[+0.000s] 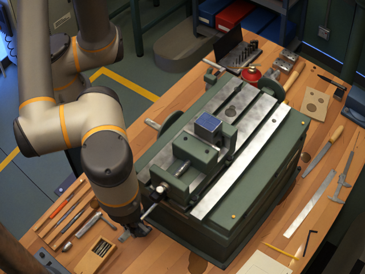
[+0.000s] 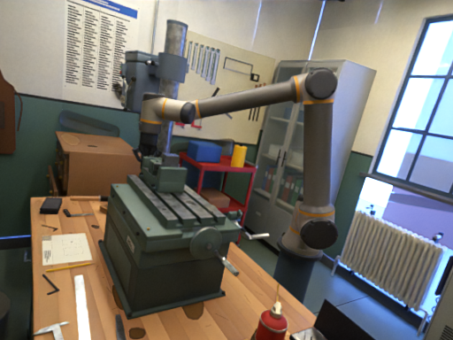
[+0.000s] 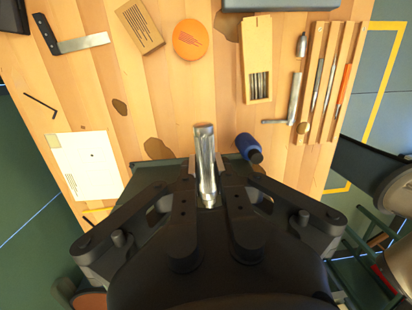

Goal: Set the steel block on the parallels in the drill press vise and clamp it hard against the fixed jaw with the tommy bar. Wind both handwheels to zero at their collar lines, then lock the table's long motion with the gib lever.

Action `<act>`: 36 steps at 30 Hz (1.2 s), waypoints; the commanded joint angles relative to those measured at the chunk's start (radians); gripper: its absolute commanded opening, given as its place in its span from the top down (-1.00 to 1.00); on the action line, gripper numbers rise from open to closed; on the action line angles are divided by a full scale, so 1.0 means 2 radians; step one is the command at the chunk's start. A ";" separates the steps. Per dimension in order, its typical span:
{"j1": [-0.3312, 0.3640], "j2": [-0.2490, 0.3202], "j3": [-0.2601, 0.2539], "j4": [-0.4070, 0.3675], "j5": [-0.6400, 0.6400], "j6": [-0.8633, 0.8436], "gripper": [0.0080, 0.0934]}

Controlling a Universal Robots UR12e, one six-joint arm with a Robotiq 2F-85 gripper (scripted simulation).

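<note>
On the green cross-slide table in the middle of the bench, the drill press vise holds the blue-topped steel block between its jaws. The vise screw ends in a black hub with the steel tommy bar slanting down toward the bench's near-left corner. My gripper has its two fingers on either side of the tommy bar, closed on it. One handwheel sits on the table's left side and another at its far end. I cannot pick out the gib lever with certainty.
A wooden tool tray with punches lies left of the gripper, beside a drill-bit box and a small hammer. A red oil can, a file, a steel rule and calipers lie around the table's far and right sides.
</note>
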 commanded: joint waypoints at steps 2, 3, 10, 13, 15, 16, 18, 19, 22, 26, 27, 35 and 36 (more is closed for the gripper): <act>0.001 0.002 -0.002 -0.001 0.001 0.001 1.00; 0.001 0.002 -0.003 -0.001 0.001 0.001 1.00; 0.004 0.007 -0.009 0.000 0.001 0.004 1.00; 0.005 0.009 -0.012 0.001 0.001 0.005 1.00; 0.006 0.011 -0.014 0.002 0.001 0.006 1.00; 0.006 0.011 -0.015 0.002 0.001 0.006 1.00; 0.007 0.013 -0.017 0.003 0.001 0.007 1.00; 0.007 0.013 -0.018 0.003 0.001 0.007 1.00; 0.008 0.015 -0.021 0.004 0.001 0.008 1.00; 0.010 0.018 -0.025 0.006 0.001 0.009 1.00; 0.010 0.018 -0.026 0.006 0.001 0.010 1.00; 0.013 0.023 -0.035 0.011 0.001 0.012 1.00; 0.013 0.023 -0.036 0.011 0.001 0.013 1.00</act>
